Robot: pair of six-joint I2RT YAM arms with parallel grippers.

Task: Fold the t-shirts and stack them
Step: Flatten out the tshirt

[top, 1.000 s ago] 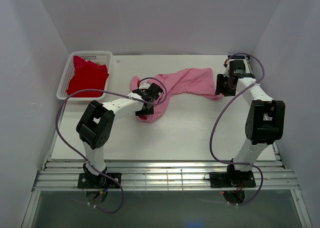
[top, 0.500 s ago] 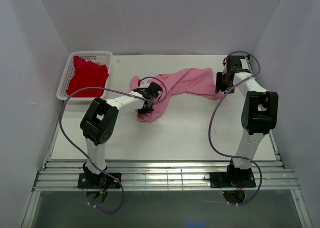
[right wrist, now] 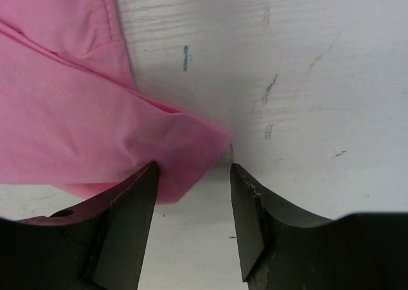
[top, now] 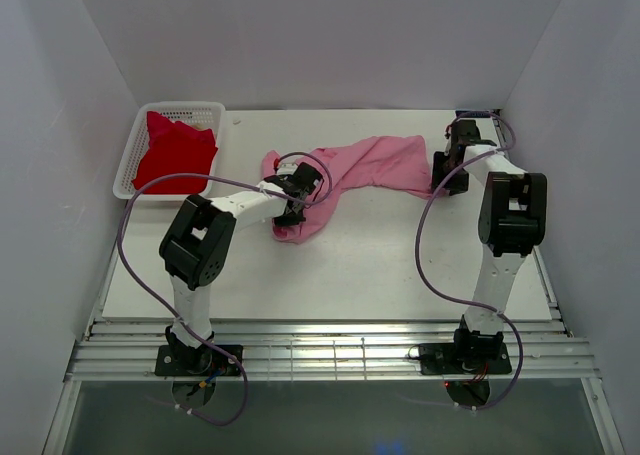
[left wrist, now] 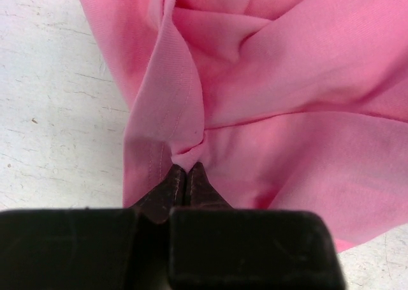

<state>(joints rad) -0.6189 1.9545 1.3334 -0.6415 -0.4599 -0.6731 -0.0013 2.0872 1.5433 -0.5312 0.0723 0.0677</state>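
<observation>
Within the last second the left hand [left wrist: 186,170] was clamped onto a bunched fold of the pink t-shirt [top: 375,163], left crumpled across the desk [top: 380,265], while the right hand [right wrist: 192,169] was held apart at its far corner, so spreading could likely be begun.
</observation>
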